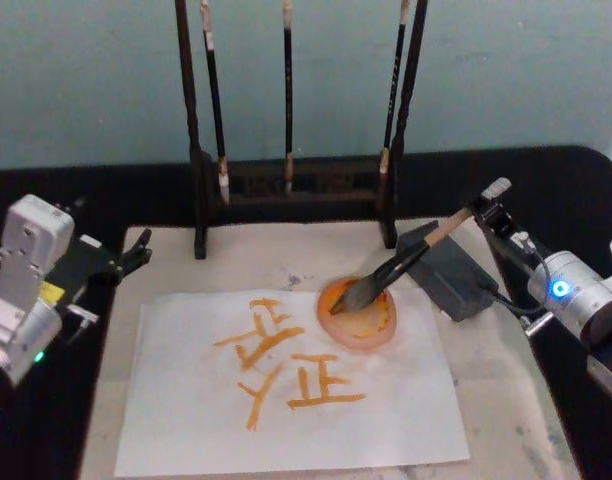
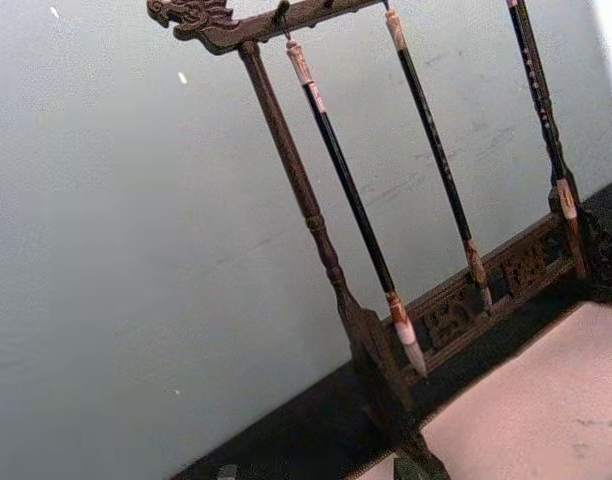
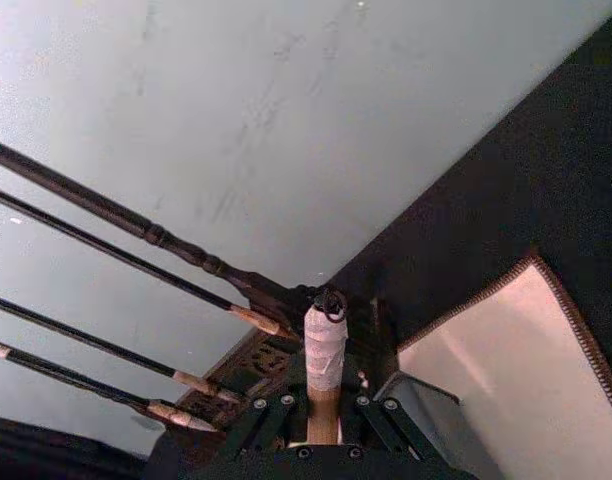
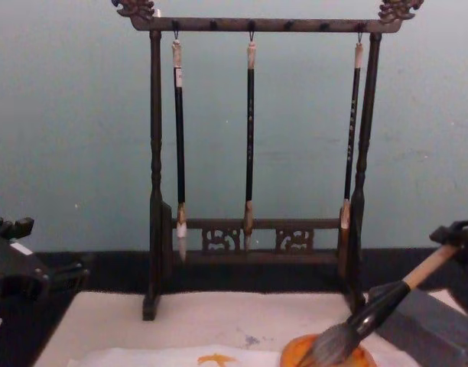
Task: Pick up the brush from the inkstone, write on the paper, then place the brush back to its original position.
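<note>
The brush (image 1: 406, 262) slants down from upper right to lower left, its handle crossing the dark grey inkstone (image 1: 456, 275) and its bushy bristles resting in a round orange dish (image 1: 358, 322). My right gripper (image 1: 483, 212) is shut on the handle just below the white-wrapped top (image 3: 324, 350), at the right of the table. The paper (image 1: 186, 400) lies in front with several orange strokes painted on it. In the chest view the brush (image 4: 387, 302) leans over the inkstone (image 4: 433, 325). My left gripper (image 1: 138, 250) hangs open at the mat's left edge, holding nothing.
A dark wooden rack (image 1: 286, 190) with three slim black brushes (image 4: 250, 138) stands at the back of the cream mat (image 1: 166, 260). Black cloth (image 1: 546, 180) covers the table around the mat. A pale blue-green wall is behind.
</note>
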Tool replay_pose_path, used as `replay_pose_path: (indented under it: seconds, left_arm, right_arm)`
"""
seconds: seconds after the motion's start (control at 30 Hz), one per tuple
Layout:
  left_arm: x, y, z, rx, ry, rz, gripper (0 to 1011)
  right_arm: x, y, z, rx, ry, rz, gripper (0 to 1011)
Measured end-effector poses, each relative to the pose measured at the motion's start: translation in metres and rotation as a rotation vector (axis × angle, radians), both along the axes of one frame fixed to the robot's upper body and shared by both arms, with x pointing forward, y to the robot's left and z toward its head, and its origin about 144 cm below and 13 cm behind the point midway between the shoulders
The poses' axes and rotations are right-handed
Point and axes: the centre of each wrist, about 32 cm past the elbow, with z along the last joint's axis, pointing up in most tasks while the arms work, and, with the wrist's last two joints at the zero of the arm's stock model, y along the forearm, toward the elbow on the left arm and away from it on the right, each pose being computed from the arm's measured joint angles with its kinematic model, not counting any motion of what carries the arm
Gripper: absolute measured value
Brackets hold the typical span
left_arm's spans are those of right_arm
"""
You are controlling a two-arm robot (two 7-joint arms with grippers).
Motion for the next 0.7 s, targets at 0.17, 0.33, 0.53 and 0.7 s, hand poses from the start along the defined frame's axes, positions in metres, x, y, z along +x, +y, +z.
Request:
replay_pose_path:
  seconds: [0.17,0.33,0.53,0.7]
  left_arm:
    - [0.0000,0.0000,0.0000,0.000,0.000,0.000,1010]
    - [0.0000,0.0000,0.0000,0.000,0.000,0.000,1010]
    - [0.0000,0.0000,0.0000,0.000,0.000,0.000,1010]
    - [0.0000,0.0000,0.0000,0.000,0.000,0.000,1010]
  right_arm:
    - [0.0024,-0.0018,-0.0007,0.008,0.011,-0.004,176]
    - [0.0027,-0.0031,-0.0003,0.005,0.018,-0.009,176]
    - [0.0026,-0.0031,-0.0001,0.000,0.020,-0.012,176]
    - [0.0027,-0.0031,0.0001,0.002,0.018,-0.012,176]
